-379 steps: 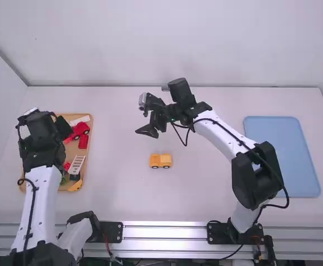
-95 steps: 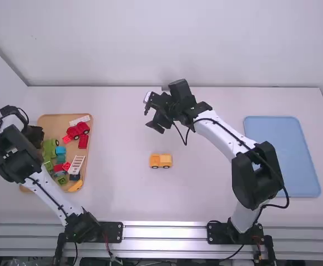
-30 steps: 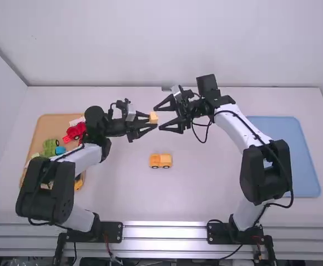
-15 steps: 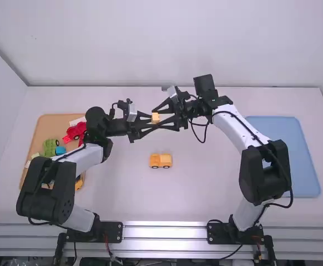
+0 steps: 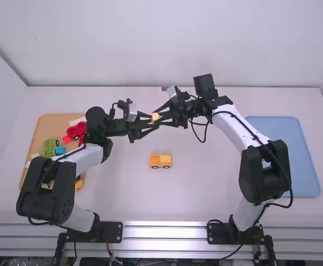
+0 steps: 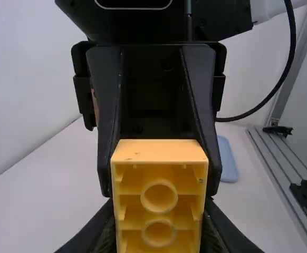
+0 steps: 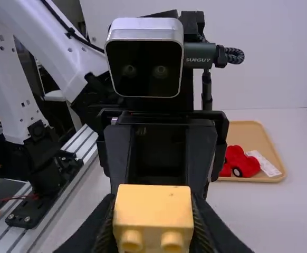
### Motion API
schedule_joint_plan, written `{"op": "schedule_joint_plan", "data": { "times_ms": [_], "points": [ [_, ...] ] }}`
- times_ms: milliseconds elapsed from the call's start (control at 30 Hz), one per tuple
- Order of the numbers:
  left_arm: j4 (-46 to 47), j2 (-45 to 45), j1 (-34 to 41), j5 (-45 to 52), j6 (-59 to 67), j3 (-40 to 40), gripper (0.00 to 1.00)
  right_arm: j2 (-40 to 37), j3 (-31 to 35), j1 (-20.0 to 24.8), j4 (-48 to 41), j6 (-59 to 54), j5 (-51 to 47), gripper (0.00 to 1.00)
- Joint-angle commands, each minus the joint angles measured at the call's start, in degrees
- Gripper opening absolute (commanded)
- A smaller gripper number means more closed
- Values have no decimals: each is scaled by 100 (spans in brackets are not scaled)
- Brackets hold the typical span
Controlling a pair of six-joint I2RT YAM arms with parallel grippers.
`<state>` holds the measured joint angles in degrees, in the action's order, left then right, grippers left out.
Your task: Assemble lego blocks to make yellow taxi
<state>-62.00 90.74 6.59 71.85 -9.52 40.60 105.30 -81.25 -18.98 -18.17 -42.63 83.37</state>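
We pinch the hollow yellow Lego block (image 6: 159,153) with left gripper (image 6: 159,211) and right gripper (image 6: 159,182); likely light and stiff, best gripped by flat sides.

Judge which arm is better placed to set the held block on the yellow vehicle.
Right, likely. The right tool and left tool both grip the block, but its hollow underside faces away from the right, suiting downward pressing.
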Motion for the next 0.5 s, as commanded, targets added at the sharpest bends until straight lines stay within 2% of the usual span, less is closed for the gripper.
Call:
{"op": "schedule_joint_plan", "data": {
  "times_ms": [0,67,100,133,167,300,333,433,467],
  "points": [
    [-42,-2,50,120,28,90,18,-146,39,-57,-22,33,166,21],
    [-42,-2,50,116,28,90,49,-146,39,-57,-20,26,138,11],
    [-37,-2,50,79,26,90,77,-146,39,-55,11,13,55,10],
    [-33,-2,50,63,28,90,81,-146,37,-52,20,13,37,10],
    [37,-2,48,55,33,90,99,-146,26,-35,129,98,-199,9],
    [361,-2,-17,-269,31,90,99,-149,24,83,737,1316,-1414,6],
    [688,-2,-26,-651,33,90,99,-151,24,105,879,1790,-2159,5],
    [1447,-2,-4,-1572,33,90,99,-162,24,87,844,2240,-3410,5],
    [2070,-2,-46,-2343,81,90,99,-177,24,68,649,2337,-4061,5]
  ]
}}
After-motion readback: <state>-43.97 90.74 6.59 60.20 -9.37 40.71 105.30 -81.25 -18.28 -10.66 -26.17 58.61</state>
